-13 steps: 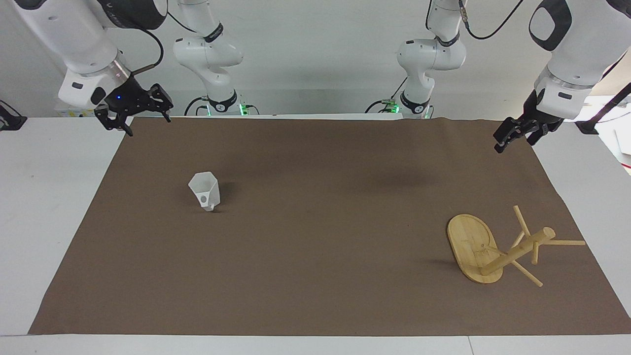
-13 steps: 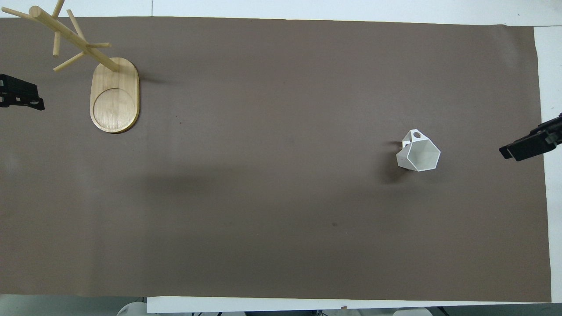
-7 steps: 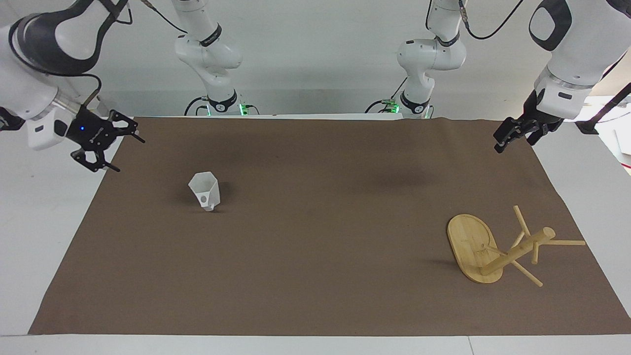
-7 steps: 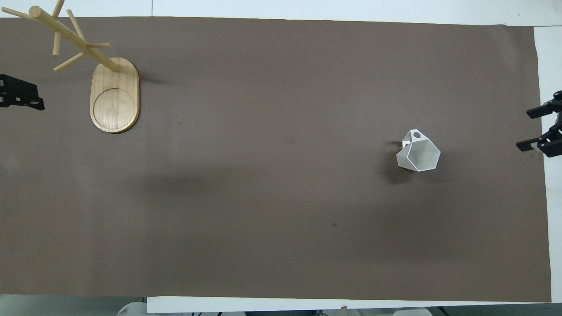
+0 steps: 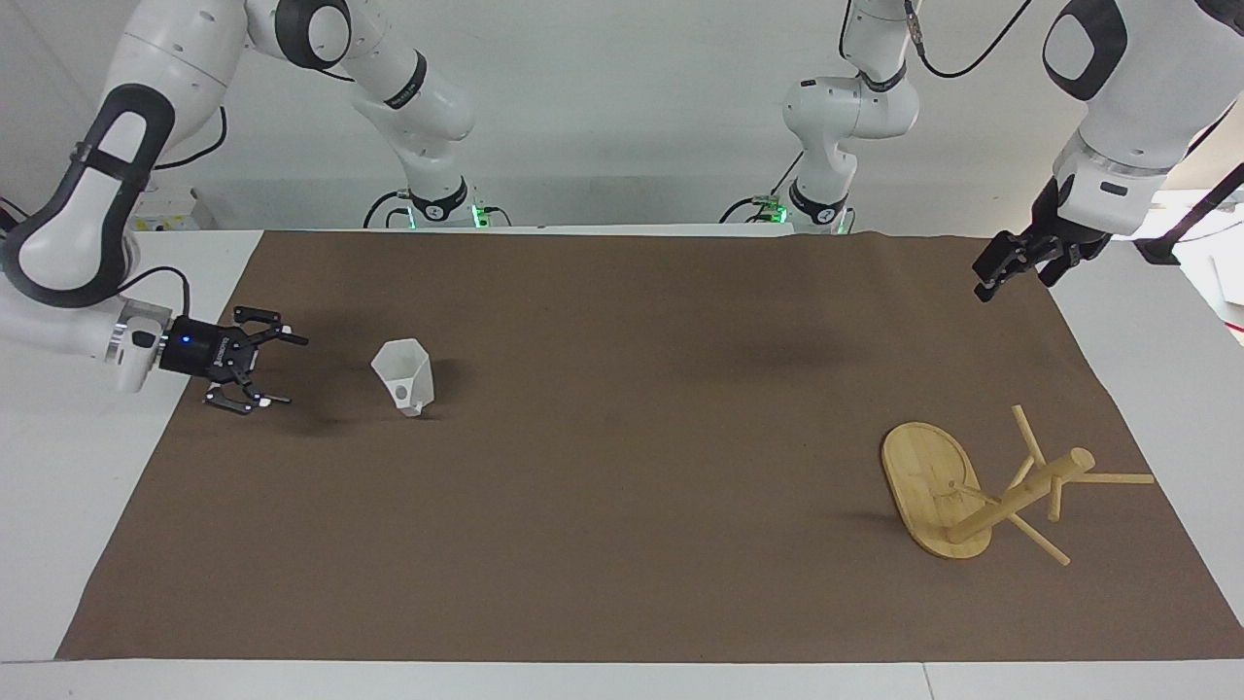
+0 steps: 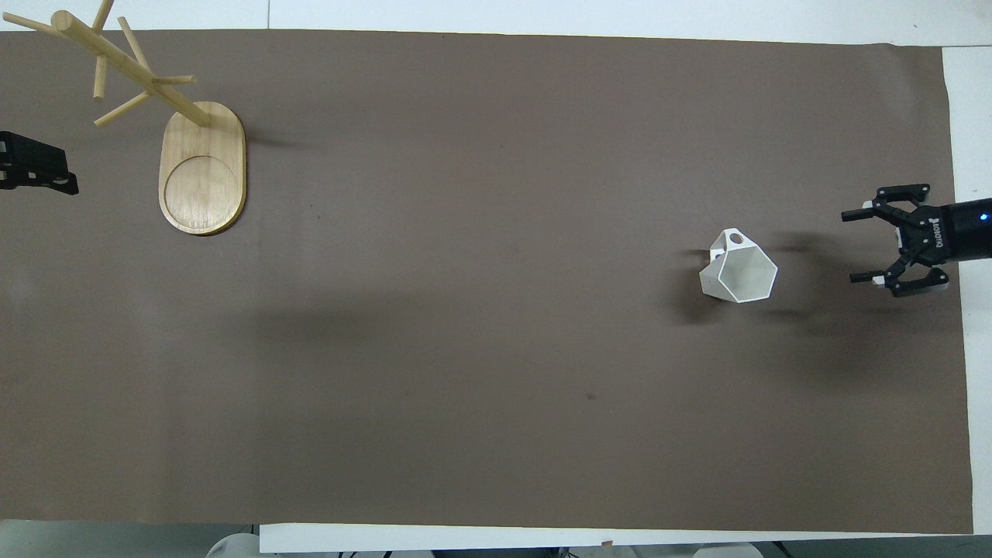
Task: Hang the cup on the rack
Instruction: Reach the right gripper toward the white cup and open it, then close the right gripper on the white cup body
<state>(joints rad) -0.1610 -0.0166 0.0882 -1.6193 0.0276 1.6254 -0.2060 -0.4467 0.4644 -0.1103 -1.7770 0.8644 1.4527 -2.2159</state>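
- Reaching low over the brown mat (image 5: pixel 622 544), the right gripper (image 5: pixel 274 369) lies on its side with its fingers spread wide and nothing between them, their tips pointed at the cup (image 5: pixel 403 376)
- Ahead of that open claw, near but clearly apart from it, the small white cup (image 6: pixel 738 266) stands upright on the mat, mouth up, its holed handle tab turned away from the robots
- Well apart from the claw, at the left arm's end of the table, the bamboo rack (image 5: pixel 982 491) stands on its oval base with its thin pegs bare; the cup is not yet hung
- Waiting above the mat's edge by the rack's end, the left gripper (image 5: pixel 1011 264) holds nothing that can be seen; its fingers are parted
- Judged from this scene, the step in hand is the approach to grasp: the claw would do well to travel level along its own axis until the faceted body sits between the fingers, then close on two flat sides
- Leaving the tab and its round hole free looks wise, since that hole must later slip over a peg, and a light plastic cup may tip if nudged by one finger first
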